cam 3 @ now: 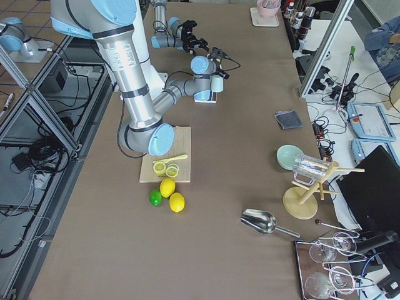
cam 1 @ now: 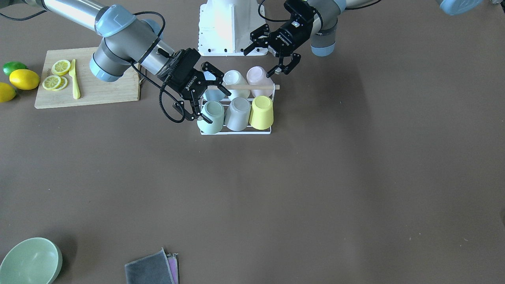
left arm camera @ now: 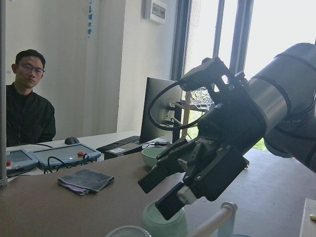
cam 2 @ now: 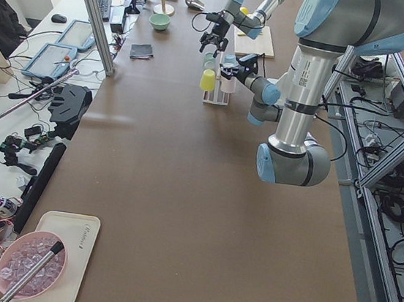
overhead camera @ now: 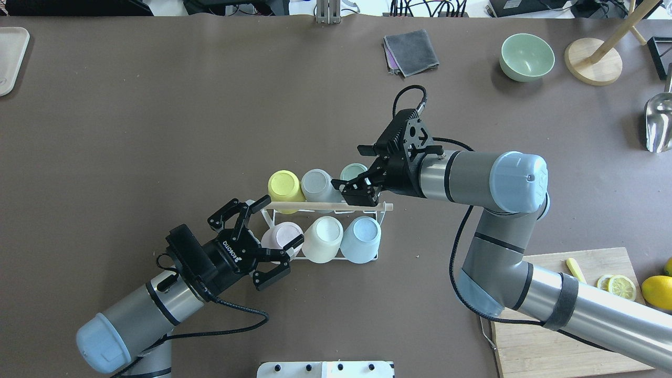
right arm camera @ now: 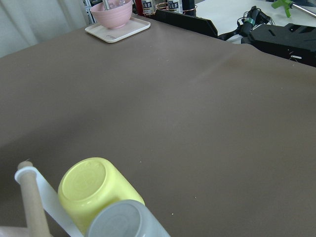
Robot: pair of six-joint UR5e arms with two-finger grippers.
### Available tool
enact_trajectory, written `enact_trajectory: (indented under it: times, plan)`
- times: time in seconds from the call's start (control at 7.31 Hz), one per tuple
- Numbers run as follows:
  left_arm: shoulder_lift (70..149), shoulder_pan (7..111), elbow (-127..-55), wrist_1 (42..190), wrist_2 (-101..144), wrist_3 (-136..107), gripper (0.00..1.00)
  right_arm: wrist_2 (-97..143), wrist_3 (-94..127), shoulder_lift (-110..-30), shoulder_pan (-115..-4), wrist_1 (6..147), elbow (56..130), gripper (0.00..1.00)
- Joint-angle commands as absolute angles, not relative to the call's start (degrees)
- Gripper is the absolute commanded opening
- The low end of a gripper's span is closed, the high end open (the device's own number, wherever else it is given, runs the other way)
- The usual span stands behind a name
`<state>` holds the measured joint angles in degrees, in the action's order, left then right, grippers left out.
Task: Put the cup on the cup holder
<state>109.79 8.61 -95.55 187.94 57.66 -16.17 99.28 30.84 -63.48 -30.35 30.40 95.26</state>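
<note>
The cup holder [overhead camera: 331, 206], a white wire rack with a wooden rod, holds several upturned cups: yellow [overhead camera: 284, 185], grey [overhead camera: 316, 184] and mint green [overhead camera: 353, 170] on the far side, pink [overhead camera: 278, 234], cream [overhead camera: 324, 237] and blue [overhead camera: 360, 238] on the near side. My right gripper [cam 1: 211, 103] is open, its fingers straddling the mint green cup [cam 1: 211, 117]. In the left wrist view one fingertip [left arm camera: 170, 206] sits just above that cup [left arm camera: 165, 224]. My left gripper [overhead camera: 281, 223] is open and empty beside the pink cup [cam 1: 256, 75].
A wooden cutting board [cam 1: 98, 88] with lemon slices and a yellow knife lies on my right, with lemons [cam 1: 23, 79] and a lime beyond it. A green bowl [overhead camera: 526, 56] and a folded grey cloth [overhead camera: 412, 51] lie at the far side. The robot's base [cam 1: 229, 27] is behind the rack.
</note>
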Motion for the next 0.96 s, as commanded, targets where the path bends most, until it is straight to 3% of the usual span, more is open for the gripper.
enact_trajectory:
  times: [0.0,0.41,0.82]
  plan:
    - [107.51,9.75,-103.22,177.97,59.83,-15.91,0.98,100.63,30.76,-62.23,-30.93,41.68,99.81,1.0]
    - [103.03,20.89,-104.68,170.51,72.83,-16.96,0.98,114.02,30.06,-61.79,-39.68,57.87,104.67,1.0]
    - [99.58,38.27,-99.33,161.42,84.61,-19.77,0.98,117.86,28.75,-62.49,-46.83,80.53,108.1,1.0]
